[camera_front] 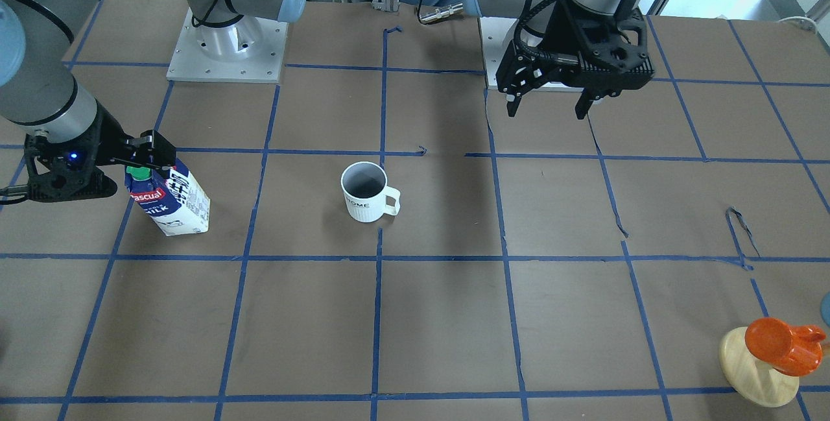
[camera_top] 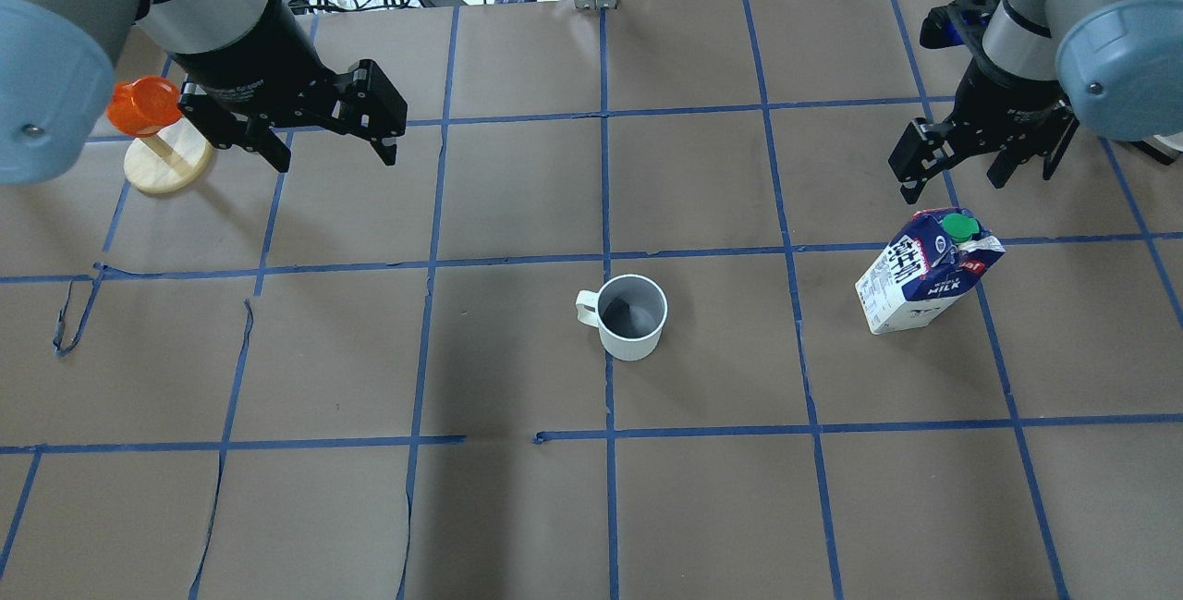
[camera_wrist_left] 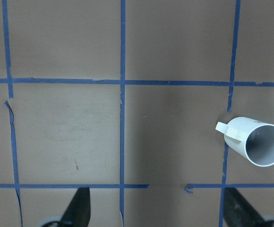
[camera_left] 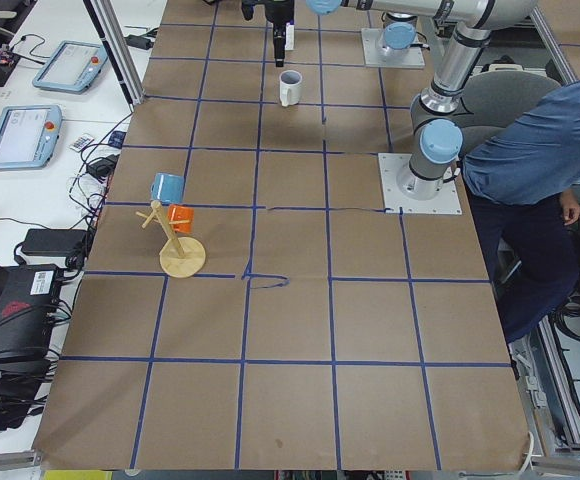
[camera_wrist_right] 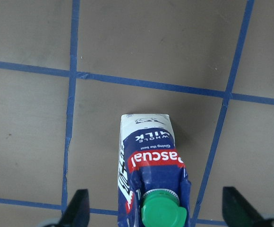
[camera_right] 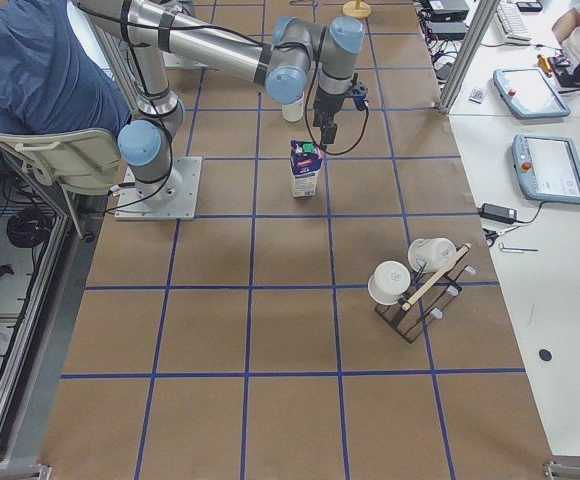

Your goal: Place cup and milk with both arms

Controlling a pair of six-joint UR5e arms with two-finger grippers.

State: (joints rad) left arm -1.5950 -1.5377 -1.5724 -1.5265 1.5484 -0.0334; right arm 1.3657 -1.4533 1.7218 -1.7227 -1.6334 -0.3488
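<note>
The white cup [camera_top: 633, 315] stands upright mid-table with its handle toward my left side; it also shows in the front view [camera_front: 366, 200] and the left wrist view [camera_wrist_left: 260, 144]. The blue-and-white milk carton [camera_top: 924, 286] with a green cap stands upright on my right side [camera_front: 172, 204]. My right gripper [camera_top: 952, 186] is open and hovers just above and beyond the carton's top; the right wrist view shows the carton [camera_wrist_right: 149, 165] between its spread fingers [camera_wrist_right: 78, 210]. My left gripper [camera_top: 335, 158] is open and empty, raised well away from the cup.
An orange cup on a wooden stand [camera_top: 152, 133] sits on my left side, at the table's far edge. The arm bases [camera_front: 227, 51] stand at the robot's side. A black rack with white cups [camera_right: 415, 285] sits farther along the table. A person in blue [camera_left: 540, 150] is beside the table.
</note>
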